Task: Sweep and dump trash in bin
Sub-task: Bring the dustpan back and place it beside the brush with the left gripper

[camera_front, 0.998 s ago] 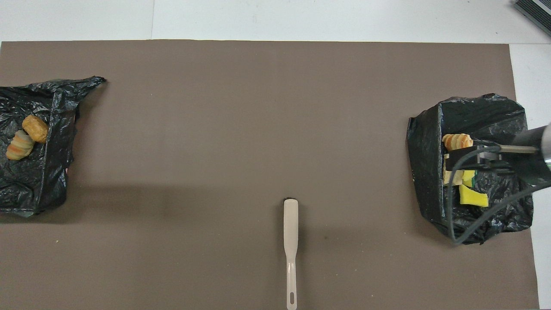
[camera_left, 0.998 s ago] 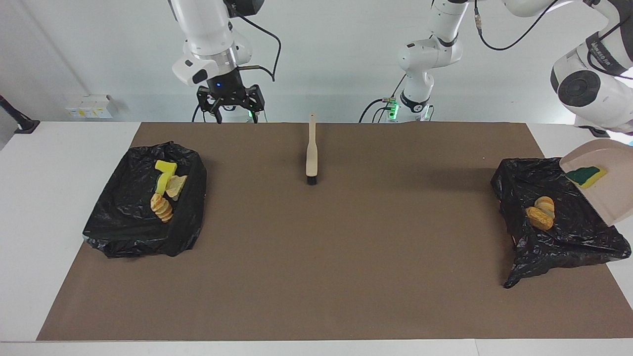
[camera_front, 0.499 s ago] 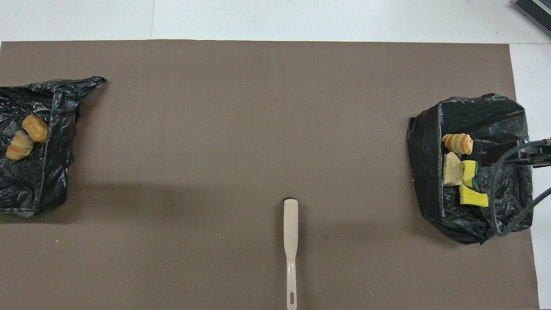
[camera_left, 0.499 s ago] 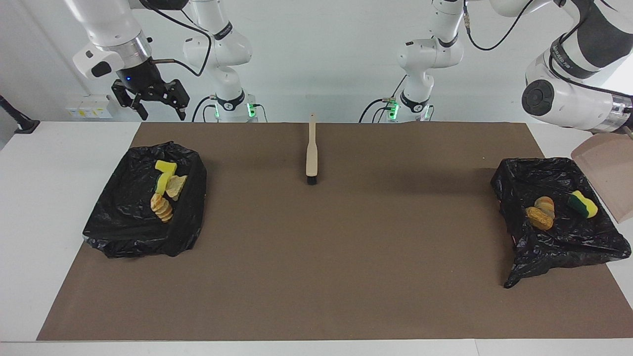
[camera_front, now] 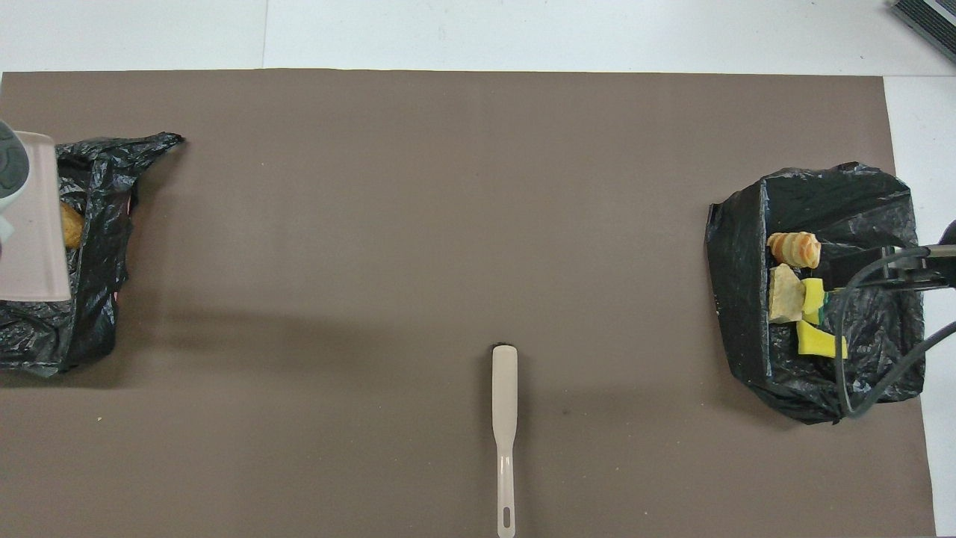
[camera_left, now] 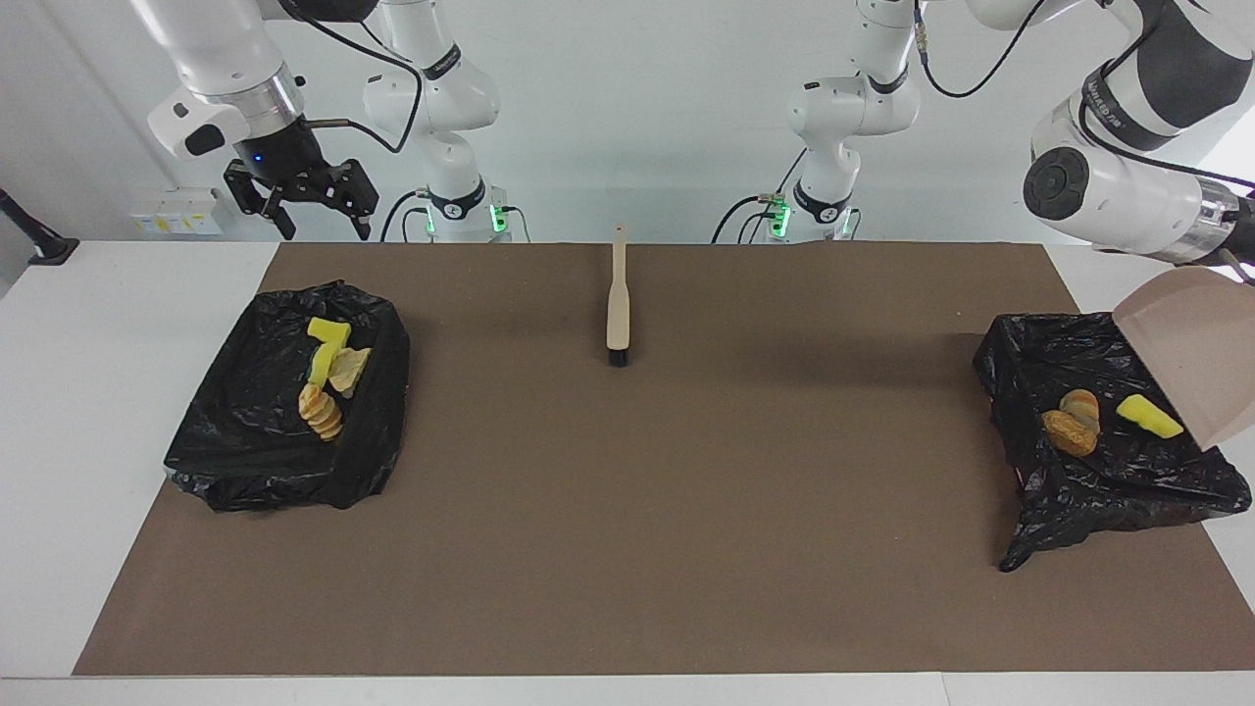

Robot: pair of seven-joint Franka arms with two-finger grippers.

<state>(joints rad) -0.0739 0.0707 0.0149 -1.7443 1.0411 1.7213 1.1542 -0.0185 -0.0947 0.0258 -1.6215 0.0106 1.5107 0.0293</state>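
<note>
Now the left pincer, out of view but clamped on the tilted beige plastic dustpan [camera_left: 1191, 353], should move it away from the black-lined bin [camera_left: 1020, 363] holding 3 scraps [camera_left: 1071, 432], while the right pincer [camera_left: 316, 201] waits wide open above the other bin [camera_left: 255, 422] with 4 scraps [camera_left: 328, 378].

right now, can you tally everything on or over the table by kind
yellow sponge pieces: 3
tan-orange bread-like chunks: 4
black bag-lined bins: 2
beige plastic dustpan: 1
beige hand brush with black bristles: 1
total: 11
</note>
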